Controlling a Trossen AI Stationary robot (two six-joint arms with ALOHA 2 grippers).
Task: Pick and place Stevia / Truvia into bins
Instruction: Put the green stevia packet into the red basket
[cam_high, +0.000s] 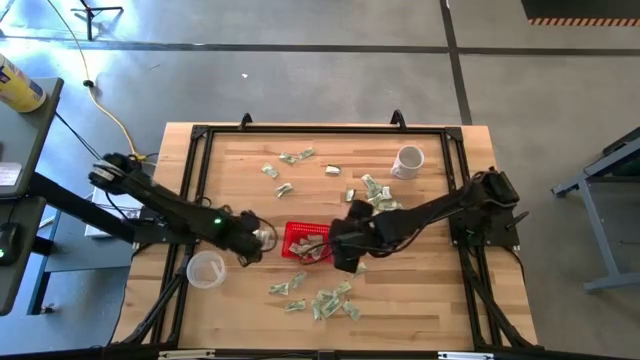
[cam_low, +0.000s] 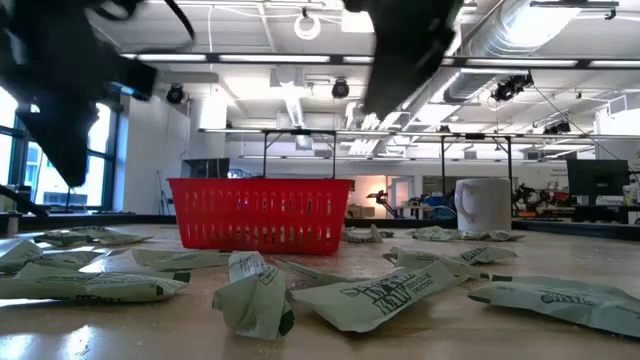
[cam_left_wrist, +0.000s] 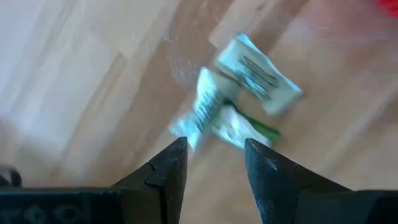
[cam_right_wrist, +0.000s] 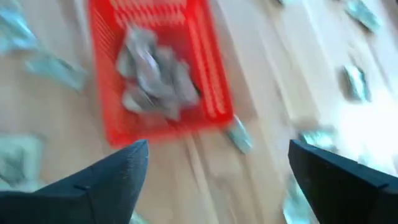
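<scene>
Taking the high view's top as twelve o'clock, the right claw (cam_high: 345, 252) hangs just off the three o'clock side of the red basket (cam_high: 303, 240), near the middle of the desk (cam_high: 440, 290). In its own wrist view its two dark fingers (cam_right_wrist: 109, 177) stand wide apart with nothing between them, and the basket (cam_right_wrist: 208, 93) lies ahead of them holding a small heap of sachets (cam_right_wrist: 155, 71); I cannot count that heap.

The left claw (cam_high: 262, 236) sits just off the basket's nine o'clock side. Its wrist view shows the fingers (cam_left_wrist: 168, 168) partly open, empty, above bare wood, with three crumpled sachets (cam_left_wrist: 239, 99) lying beyond the tips, not touched.

On the desk there is one red basket, one clear plastic cup (cam_high: 206, 269) between eight and nine o'clock from the basket, and one white mug (cam_high: 408, 160) toward one o'clock. The loose sachets lie in three groups: roughly seven in the nearest one (cam_high: 325, 297) at six o'clock from the basket, about four (cam_high: 375, 192) near the right arm toward one o'clock, and about five (cam_high: 290, 162) farthest off at twelve o'clock. These counts are rough, since several overlap.

From desk height the basket (cam_low: 260, 212) stands upright behind a scatter of sachets (cam_low: 385, 295), with the mug (cam_low: 483, 205) beyond.
</scene>
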